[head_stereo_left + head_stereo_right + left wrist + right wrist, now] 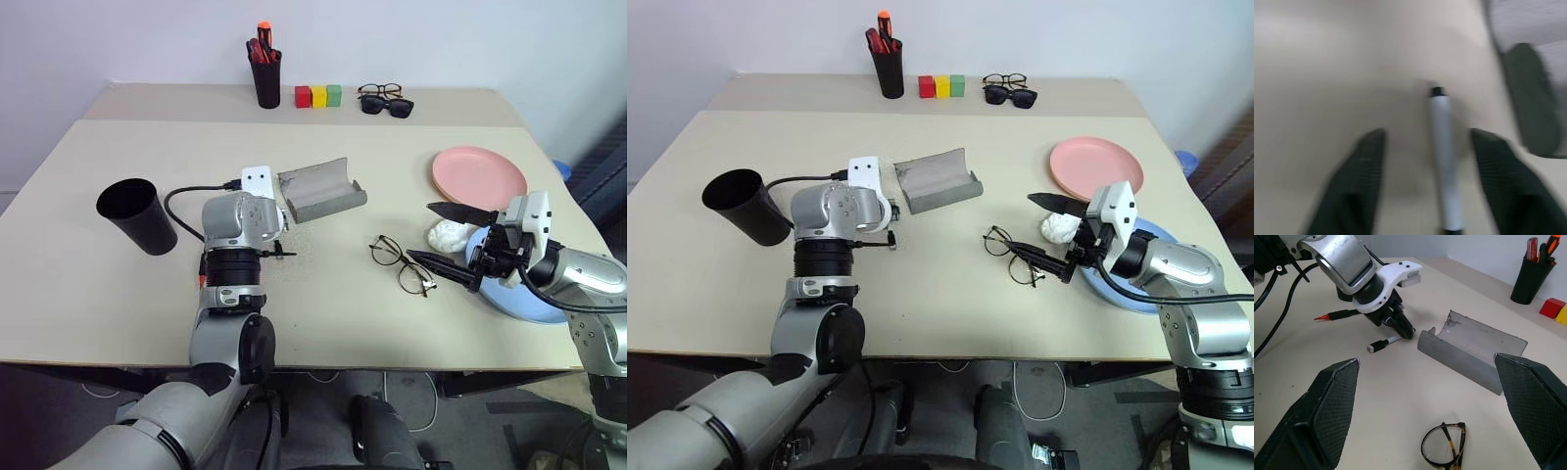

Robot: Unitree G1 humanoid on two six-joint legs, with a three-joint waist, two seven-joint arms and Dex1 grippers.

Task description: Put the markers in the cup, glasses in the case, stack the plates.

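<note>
A white marker with a black cap lies on the table between the fingers of my left gripper. The jaws are open, with a gap on each side of the marker. The red marker lies beside that wrist. The black cup stands to the left of the left arm. Just beyond the left gripper the grey case lies open. The wire-frame glasses rest on the table right in front of my right gripper, which is open and empty. The pink plate sits behind it, and the blue plate lies partly under the right wrist.
A white crumpled lump lies by the blue plate. At the back stand a black pen holder with red and orange pens, three coloured blocks, and two more pairs of glasses.
</note>
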